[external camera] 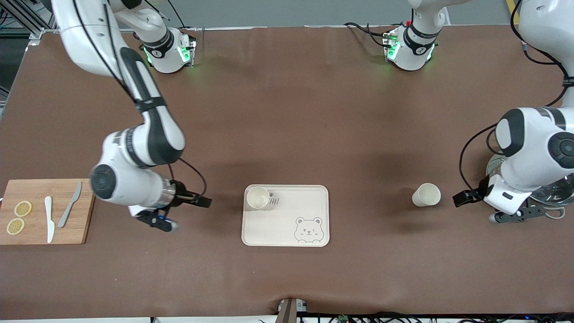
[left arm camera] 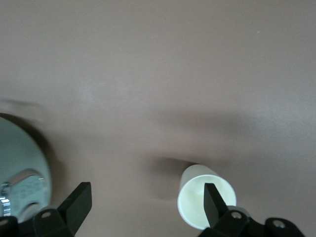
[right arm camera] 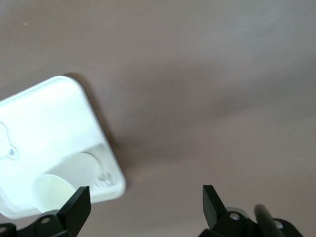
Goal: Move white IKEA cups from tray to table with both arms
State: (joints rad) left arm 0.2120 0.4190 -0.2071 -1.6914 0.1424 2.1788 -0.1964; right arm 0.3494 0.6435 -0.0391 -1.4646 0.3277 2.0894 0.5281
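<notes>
1. Spanning the whole front view, the table (external camera: 287, 112) carried everything, its brown cloth bare across the middle.
2. My two arms stood at opposite edges of the frame: the right gripper (external camera: 179, 213) hung low at centre-left, between the cutting board (external camera: 85, 224) and the tray; the left gripper (external camera: 475, 206) sat at centre-right, just beside the freed cup.
3. The tray (external camera: 287, 233) lay at lower centre, its bear drawing in the lower right corner.
4. One cup (external camera: 426, 194) stood upright on the cloth, apart from the tray; my left fingers (left arm camera: 79, 202) were spread wide and held nothing.
5. The other cup (external camera: 258, 198) remained in the tray's upper left corner.
6. I judged the job half done: my right fingers (right arm camera: 76, 205), also spread and empty, next had to straddle that cup's rim squarely before closing.
</notes>
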